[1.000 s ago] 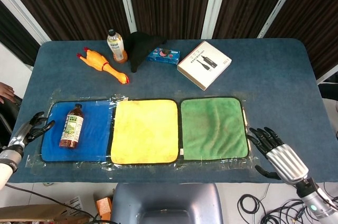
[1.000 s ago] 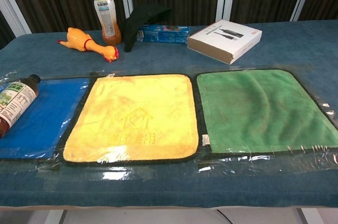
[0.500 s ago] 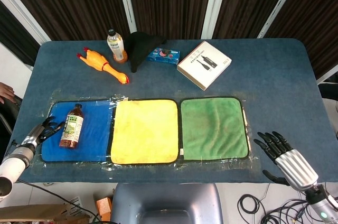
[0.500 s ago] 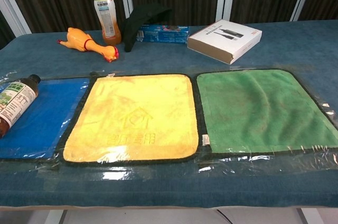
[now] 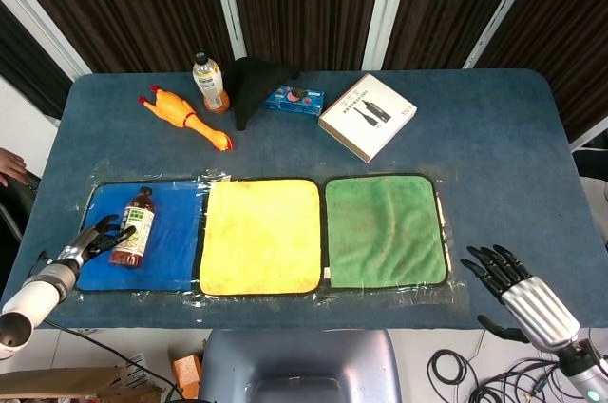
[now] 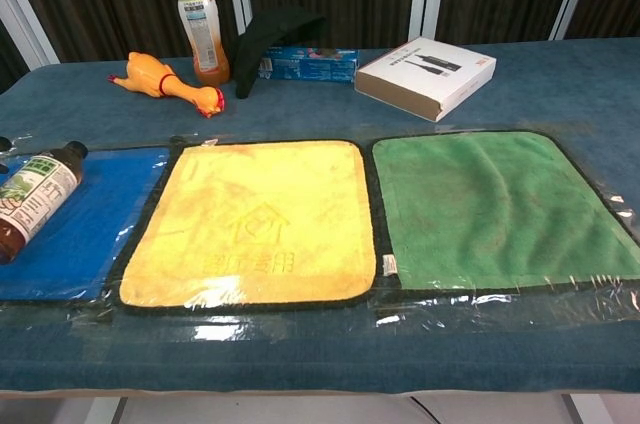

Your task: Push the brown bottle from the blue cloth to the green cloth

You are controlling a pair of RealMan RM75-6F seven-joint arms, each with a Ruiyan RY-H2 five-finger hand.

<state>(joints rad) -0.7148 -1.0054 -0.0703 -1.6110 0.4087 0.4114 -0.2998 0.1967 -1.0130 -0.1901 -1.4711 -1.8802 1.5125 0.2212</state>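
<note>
Head view: left robot hand [image 5: 98,238] against brown bottle [image 5: 134,226] on blue cloth [image 5: 171,253].

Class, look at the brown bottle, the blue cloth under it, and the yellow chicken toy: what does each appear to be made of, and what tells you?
Brown bottle: likely clear plastic, glossy, brown liquid showing through, printed label wrapped round it.
Blue cloth: soft matte fabric, probably microfibre, with a dark stitched edge.
Chicken toy: seemingly rubber or soft vinyl, smooth with a slight sheen.
</note>
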